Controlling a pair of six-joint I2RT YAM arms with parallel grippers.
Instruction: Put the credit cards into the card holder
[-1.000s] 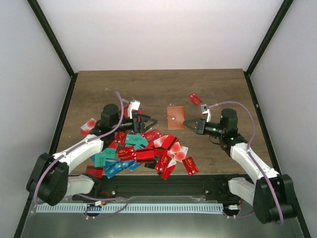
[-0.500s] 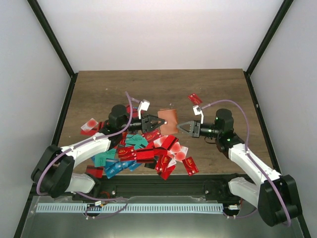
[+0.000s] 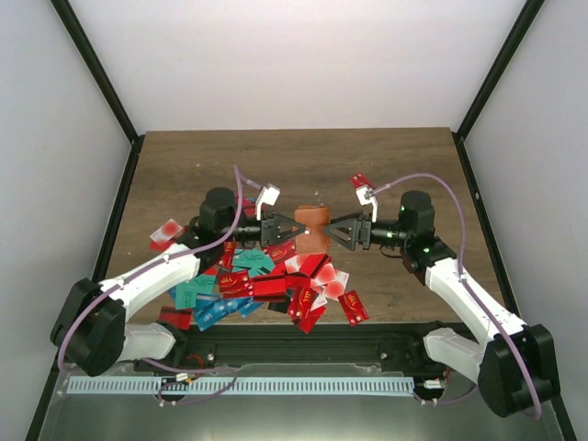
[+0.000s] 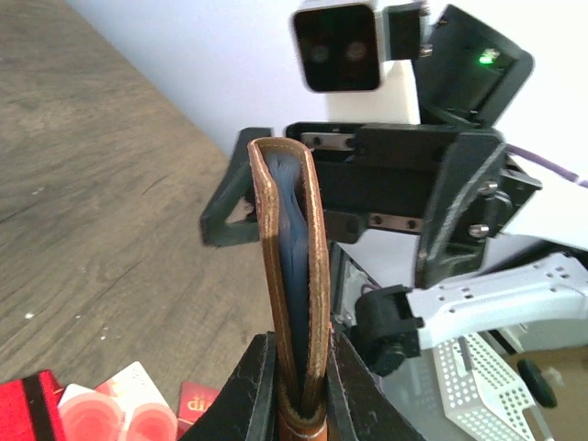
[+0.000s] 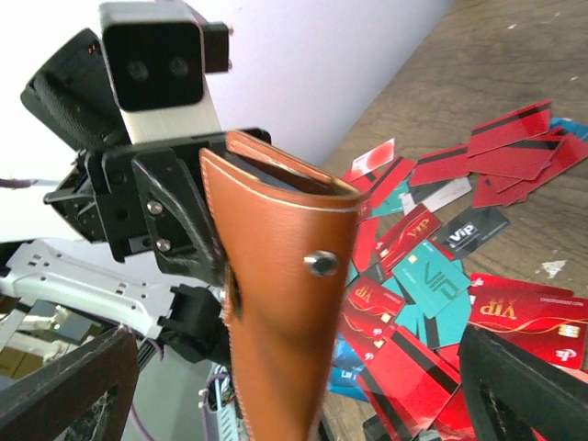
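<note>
Brown stitched leather, dark-blue lining, metal stud, thin & flat: hold card holder (image 3: 313,223) clamped edge-on by one end in left gripper (image 3: 292,230), up off wood table (image 3: 303,165) btw both arms; right gripper (image 3: 335,230) fingers spread wide at its other end, gripping nothing. Avoid twisting or over-squeezing slot shut; next pick likely from glossy, slippery credit cards (image 3: 266,280) heaped just below.

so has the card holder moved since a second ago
Yes. The card holder has shifted left, away from the lone red card at the back, and is now pinched on edge in the left gripper.
</note>
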